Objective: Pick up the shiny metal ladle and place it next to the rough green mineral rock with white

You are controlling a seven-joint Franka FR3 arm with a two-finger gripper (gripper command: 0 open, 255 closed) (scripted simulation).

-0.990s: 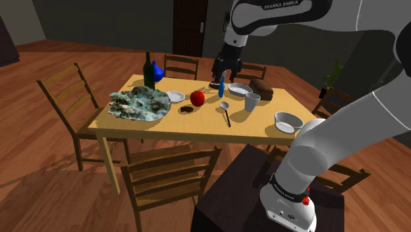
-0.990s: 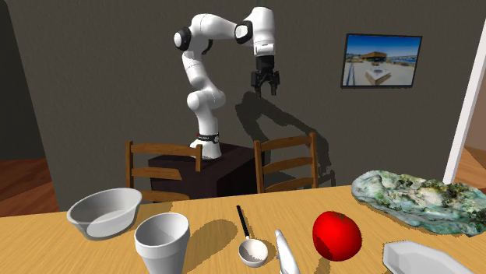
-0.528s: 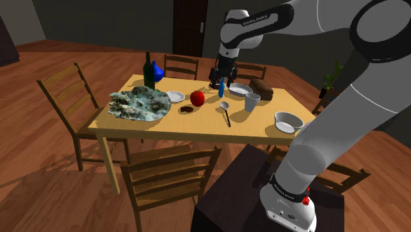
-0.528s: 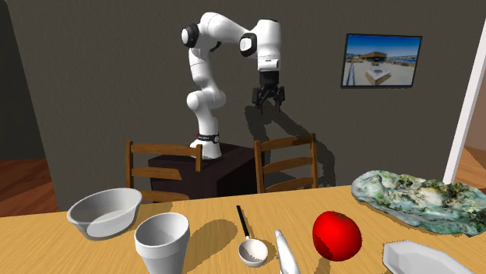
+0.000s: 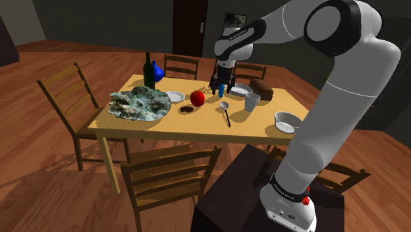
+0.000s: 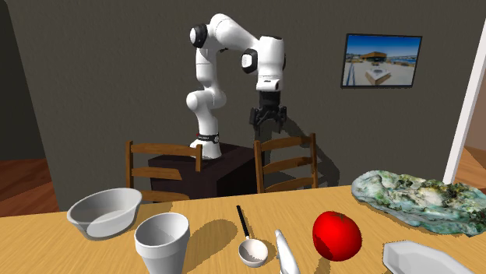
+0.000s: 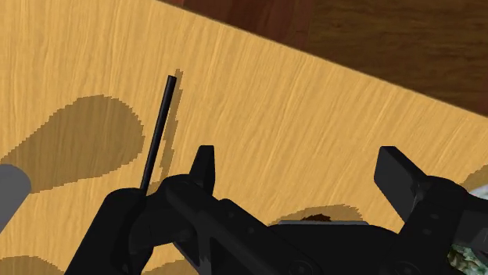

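The ladle [image 5: 225, 109] lies flat on the wooden table [image 5: 197, 125], its pale bowl toward the apple and its thin black handle toward the table's front edge. In the second exterior view the ladle [image 6: 249, 237] lies between the cup and the apple. The green-and-white rock [image 5: 136, 104] rests at the table's left end in the shoulder view. My gripper [image 5: 220, 88] hangs open above the front part of the table. In the wrist view the gripper [image 7: 301, 168] holds nothing, and the ladle's handle [image 7: 160, 129] runs just outside one finger [image 7: 202, 164].
A red apple [image 5: 197, 98], a grey cup [image 5: 252, 101], a bowl [image 5: 288, 121], a plate [image 5: 175, 96], a dark bottle [image 5: 149, 71] and a brown loaf [image 5: 261, 88] share the table. A blue-and-white object [image 5: 222, 84] stands behind the ladle. Chairs [image 5: 171, 174] ring the table.
The arm has swung its upper links over and brought the gripper down closer to the table. The fingers stay open. Nothing on the table has moved.
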